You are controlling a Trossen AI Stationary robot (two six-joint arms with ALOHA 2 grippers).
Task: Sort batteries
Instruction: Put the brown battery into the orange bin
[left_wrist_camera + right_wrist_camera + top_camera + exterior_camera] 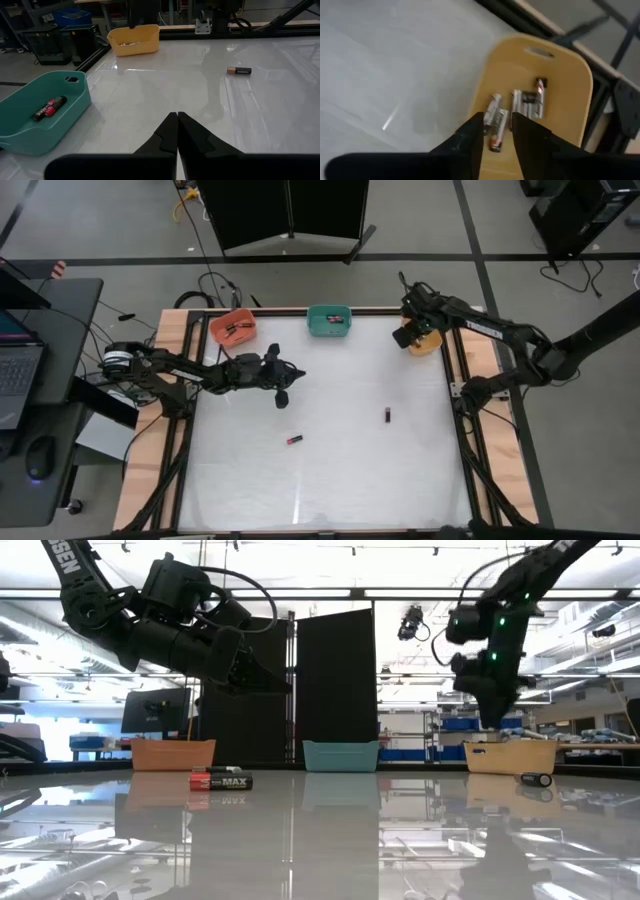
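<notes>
High view: batteries in orange bin [232, 329] and teal bin [328, 320] too small to count or tell apart. Right gripper [408, 335] covers most of yellow bin [426, 343], contents hidden there. Right wrist view: silvery batteries [516, 106] blurred, labels unreadable, one partly behind fingers [470, 137]. Left wrist view: teal bin cut off by pic edge; dark battery [238, 71] label too small to read.
</notes>
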